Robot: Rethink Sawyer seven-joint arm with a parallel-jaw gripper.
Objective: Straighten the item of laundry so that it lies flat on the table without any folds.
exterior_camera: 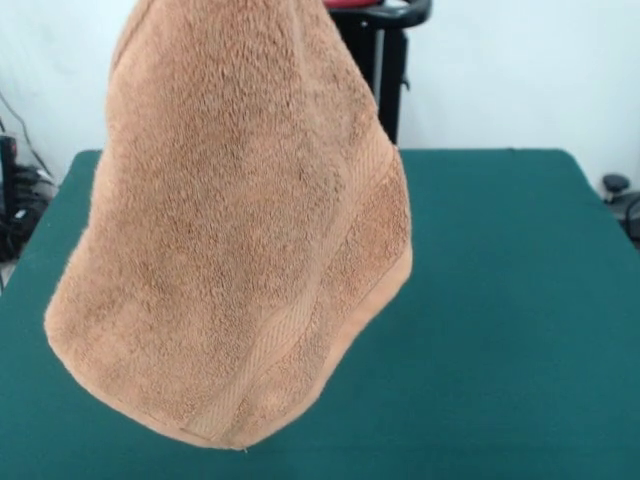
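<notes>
My end effector itself is out of sight, above the top edge of the front view, so I cannot tell how it stands. What I can see is the towel (235, 225) hanging down from somewhere above that edge, close to the camera and filling much of the left and middle of the picture. It is tan terry cloth, narrow at the top where it leaves the frame and widening downward into a rounded, bag-like shape. A woven band stripe runs diagonally along its lower right side, just inside the hemmed edge, and that hem curves round to the lowest point of the cloth. Soft vertical creases show in the upper part, so the towel is draped, not spread flat.

Behind and below the towel lies the worktop (500, 300), its dark green surface stretching away to the right and showing again in a strip at the left. Whether the towel's bottom touches the worktop I cannot tell. A black and red stand (385, 45) shows behind the towel's upper right side.
</notes>
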